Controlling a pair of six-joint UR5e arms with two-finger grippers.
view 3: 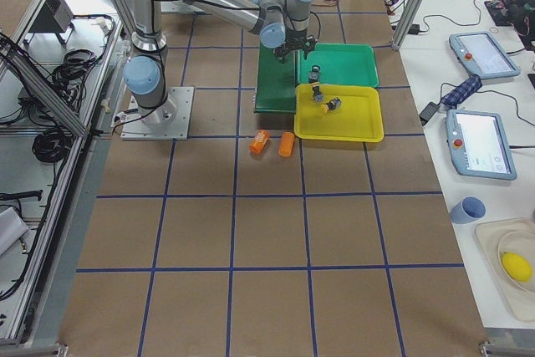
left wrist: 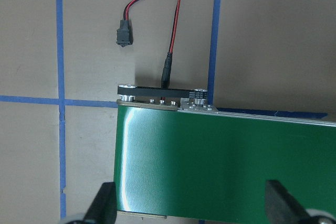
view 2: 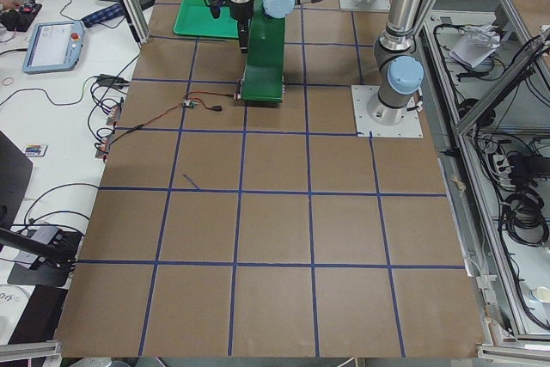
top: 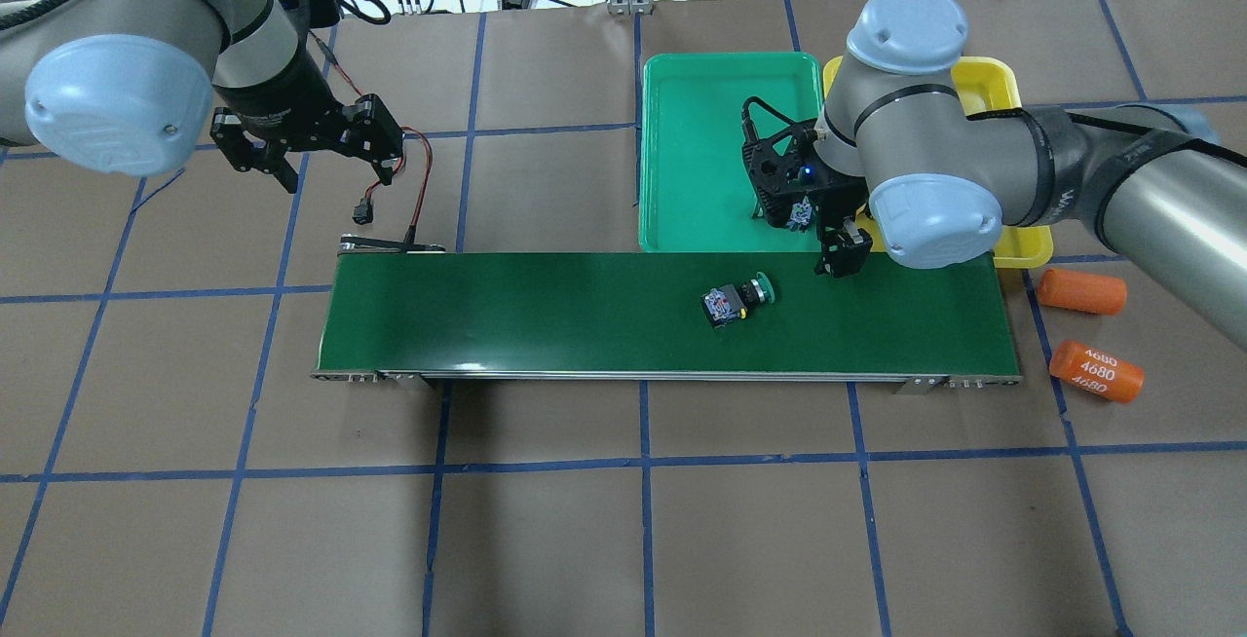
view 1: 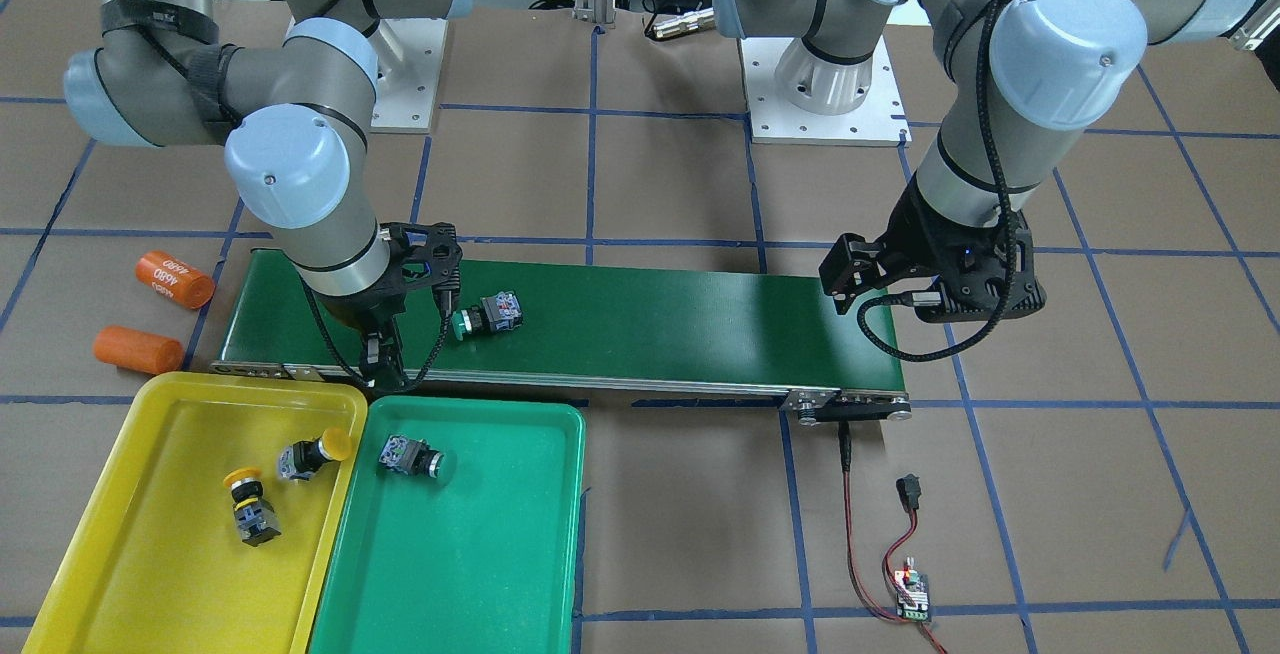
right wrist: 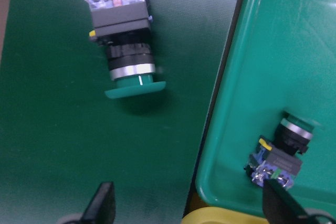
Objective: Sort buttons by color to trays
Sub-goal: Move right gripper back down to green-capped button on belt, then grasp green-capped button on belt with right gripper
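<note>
One green button (view 1: 485, 316) lies on its side on the dark-green conveyor belt (view 1: 650, 324); it also shows in the right wrist view (right wrist: 126, 51). A second green button (view 1: 412, 458) lies in the green tray (view 1: 470, 564). Two yellow buttons (view 1: 312, 454) (view 1: 250, 509) lie in the yellow tray (view 1: 140, 554). My right gripper (right wrist: 189, 211) is open and empty, hovering over the belt's edge next to the trays, a little beside the belt's button. My left gripper (left wrist: 191, 208) is open and empty above the belt's other end.
Two orange cylinders (view 1: 175, 279) (view 1: 138, 349) lie on the brown table beside the belt's tray end. A small controller board (view 1: 912, 594) with red and black wires and a loose black plug (view 1: 908, 490) lies near the belt's other end.
</note>
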